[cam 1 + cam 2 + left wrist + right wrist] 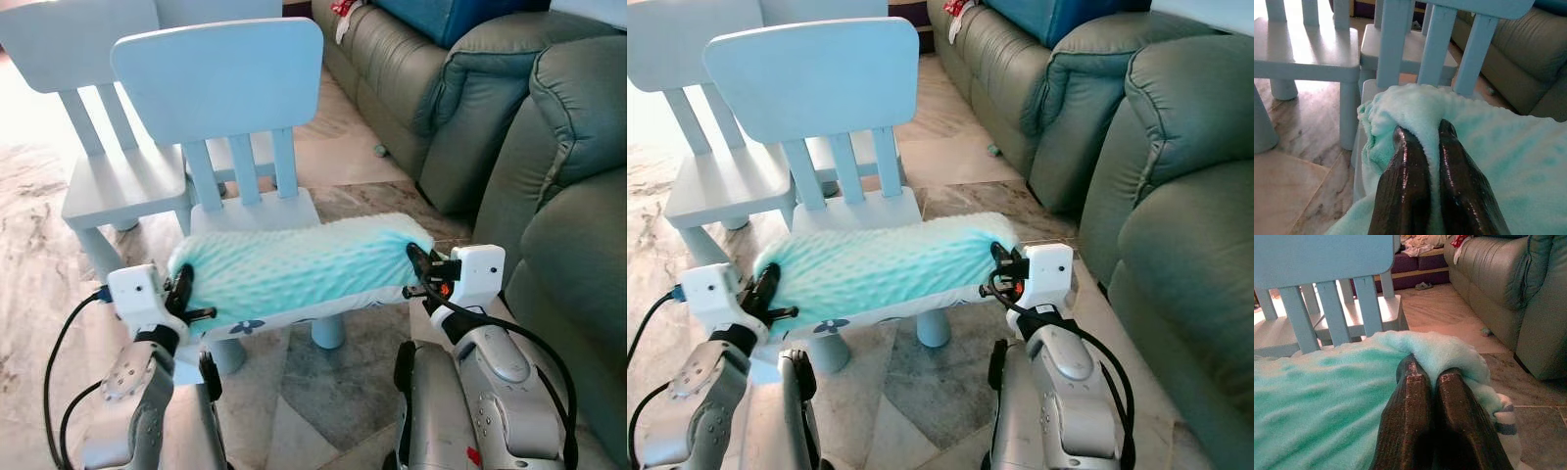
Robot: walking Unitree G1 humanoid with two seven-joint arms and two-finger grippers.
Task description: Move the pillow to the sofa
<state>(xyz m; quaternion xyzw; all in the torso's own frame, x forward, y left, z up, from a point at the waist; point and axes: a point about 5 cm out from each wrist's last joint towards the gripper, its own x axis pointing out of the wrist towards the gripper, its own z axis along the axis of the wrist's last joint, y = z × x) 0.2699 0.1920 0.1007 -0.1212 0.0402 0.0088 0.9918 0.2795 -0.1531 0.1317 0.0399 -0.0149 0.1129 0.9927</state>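
1. A small light blue chair (230, 108) stands right in front of the robot. Its tall back rises just behind the pillow (299, 266).
2. A second light blue chair (93, 117) stands behind the first one, a bit to the robot's left.
3. A big grey-green sofa (549, 166) runs along the robot's right side. Its fat arm is near the right end of the pillow, but they do not touch.
4. Something dark blue (456, 15) lies on the sofa far back. A small red and white thing (345, 8) sits at the sofa's far end. It is too small to tell what it is.
5. The floor (39, 245) is shiny stone with brown swirls. A tiny green bit (380, 151) lies on it beside the sofa.
6. The pillow is long, fluffy and mint green, with a white edge and a little blue flower on it. It stretches sideways over the seat of the near chair, between the two grippers. You cannot tell if it rests on the seat or is lifted a little.
7. The left gripper (1422, 134) pinches the left end of the pillow. Its two black fingers (1405, 161) are squeezed close, with fluffy cloth bunched between them.
8. The right gripper (1427, 372) pinches the right end the same way. Its fingers (1413, 396) are pressed almost together on a fold of the pillow.
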